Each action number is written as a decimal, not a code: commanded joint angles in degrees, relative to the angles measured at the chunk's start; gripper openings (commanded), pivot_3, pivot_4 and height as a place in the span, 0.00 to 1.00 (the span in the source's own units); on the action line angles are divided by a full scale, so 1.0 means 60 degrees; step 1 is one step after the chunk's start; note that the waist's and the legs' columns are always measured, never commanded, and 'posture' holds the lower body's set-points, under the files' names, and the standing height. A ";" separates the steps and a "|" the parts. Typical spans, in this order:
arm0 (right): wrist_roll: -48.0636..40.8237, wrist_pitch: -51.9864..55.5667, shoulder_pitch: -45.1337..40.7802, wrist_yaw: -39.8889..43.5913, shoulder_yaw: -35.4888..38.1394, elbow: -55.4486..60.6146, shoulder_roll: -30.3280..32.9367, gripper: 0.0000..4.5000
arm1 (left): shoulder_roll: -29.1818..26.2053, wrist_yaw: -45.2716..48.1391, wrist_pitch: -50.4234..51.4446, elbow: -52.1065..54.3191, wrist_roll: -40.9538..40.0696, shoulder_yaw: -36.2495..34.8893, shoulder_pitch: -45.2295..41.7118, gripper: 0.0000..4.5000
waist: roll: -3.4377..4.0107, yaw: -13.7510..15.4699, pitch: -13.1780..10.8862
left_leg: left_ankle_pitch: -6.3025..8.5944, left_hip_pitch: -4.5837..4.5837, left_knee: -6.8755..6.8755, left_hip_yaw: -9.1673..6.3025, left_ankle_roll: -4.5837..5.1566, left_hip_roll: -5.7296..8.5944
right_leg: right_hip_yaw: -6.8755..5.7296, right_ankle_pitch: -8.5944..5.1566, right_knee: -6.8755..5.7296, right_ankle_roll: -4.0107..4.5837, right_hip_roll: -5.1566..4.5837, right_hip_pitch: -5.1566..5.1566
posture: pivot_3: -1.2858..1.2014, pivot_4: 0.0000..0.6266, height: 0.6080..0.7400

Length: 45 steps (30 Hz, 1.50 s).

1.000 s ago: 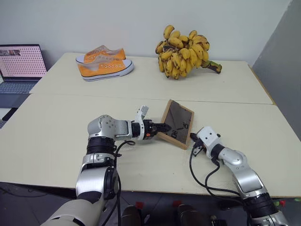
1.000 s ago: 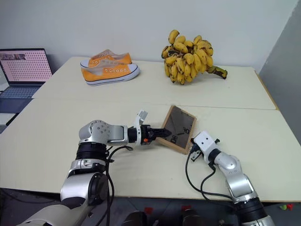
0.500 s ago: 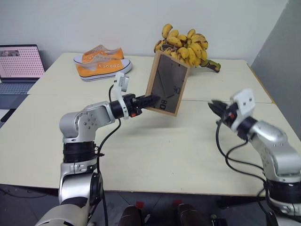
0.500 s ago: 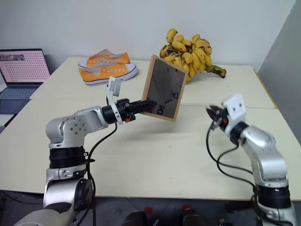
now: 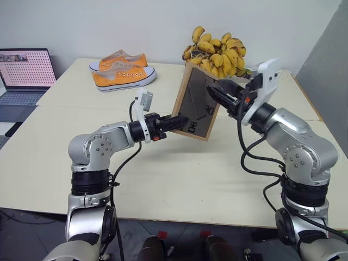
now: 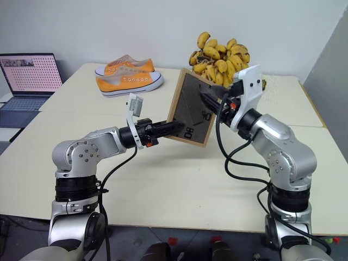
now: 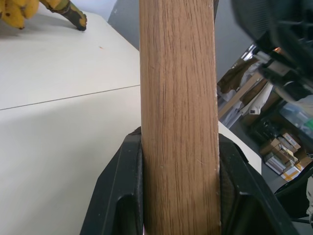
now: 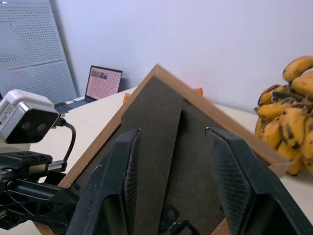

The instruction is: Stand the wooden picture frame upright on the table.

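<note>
You are looking at a wooden picture frame (image 5: pixel 197 103) with a light, visibly grained wood edge and a matt dark grey back board. The table (image 5: pixel 179 179) is showing a smooth, matt cream surface. The 2 sneakers (image 5: pixel 122 73) are looking like orange cloth with white rubbery soles. The bananas (image 5: pixel 217 50) are appearing dull-skinned.

The small rectangular light-wood picture frame (image 5: pixel 197 103) is up in the air above the large pale cream two-panel table (image 5: pixel 179 174), tilted, its dark grey back with the fold-out stand facing the camera, one lower edge clamped in the left claw (image 5: pixel 175 123).
</note>
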<state>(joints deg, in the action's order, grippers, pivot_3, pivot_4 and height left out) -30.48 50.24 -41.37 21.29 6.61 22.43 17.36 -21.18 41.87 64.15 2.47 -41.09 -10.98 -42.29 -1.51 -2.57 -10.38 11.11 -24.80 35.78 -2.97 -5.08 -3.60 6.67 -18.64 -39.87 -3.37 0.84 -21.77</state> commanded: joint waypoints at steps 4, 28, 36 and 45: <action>0.0047 -0.0645 -0.0168 0.0005 -0.0208 -0.0442 -0.0211 0.49 | -0.0089 0.0031 -0.0080 0.0652 -0.0596 -0.0014 -0.0243 0.29 | 0.0003 -0.0027 -0.0002 | 0.0000 0.0000 0.0000 0.0001 0.0000 -0.0001 | 0.0000 0.0000 -0.0001 0.0000 0.0001 -0.0001 | 0.52 0.24 1.00; -0.0693 0.0226 0.0321 -0.1292 0.0269 0.0983 -0.0316 0.49 | -0.0055 0.0008 -0.0880 -0.1078 -0.0099 0.0343 -0.1056 0.29 | 0.0007 -0.0058 -0.0006 | 0.0000 -0.0012 -0.0005 0.0001 0.0000 -0.0001 | 0.0002 0.0000 0.0000 0.0000 0.0002 -0.0015 | 0.52 0.24 1.00; -0.0483 -0.0029 0.0583 -0.1227 0.0219 0.0877 -0.0007 0.49 | 0.0034 -0.0058 -0.0882 -0.1186 -0.0051 0.0345 -0.1199 0.29 | 0.0009 -0.0084 -0.0007 | 0.0000 -0.0012 -0.0006 0.0005 0.0001 -0.0001 | 0.0004 0.0000 -0.0001 0.0000 0.0003 -0.0017 | 0.52 0.24 1.00; -0.0517 0.0176 0.0959 -0.0128 0.1030 0.0577 0.2268 0.49 | -0.0415 -0.0080 -0.1014 -0.1645 0.0158 0.0246 -0.1075 0.29 | 0.0011 -0.0066 -0.0017 | 0.0000 -0.0015 -0.0008 0.0007 0.0001 0.0000 | 0.0006 -0.0001 0.0004 0.0000 0.0003 -0.0020 | 0.52 0.24 1.00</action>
<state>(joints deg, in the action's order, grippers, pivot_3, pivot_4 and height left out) -32.79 51.71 -35.34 18.82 10.91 25.07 29.27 -23.02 40.72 60.00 -8.11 -39.90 -8.23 -47.55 -1.44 -2.96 -10.48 11.11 -24.89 35.73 -2.93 -5.07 -3.60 6.70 -18.64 -39.84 -3.38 0.86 -21.89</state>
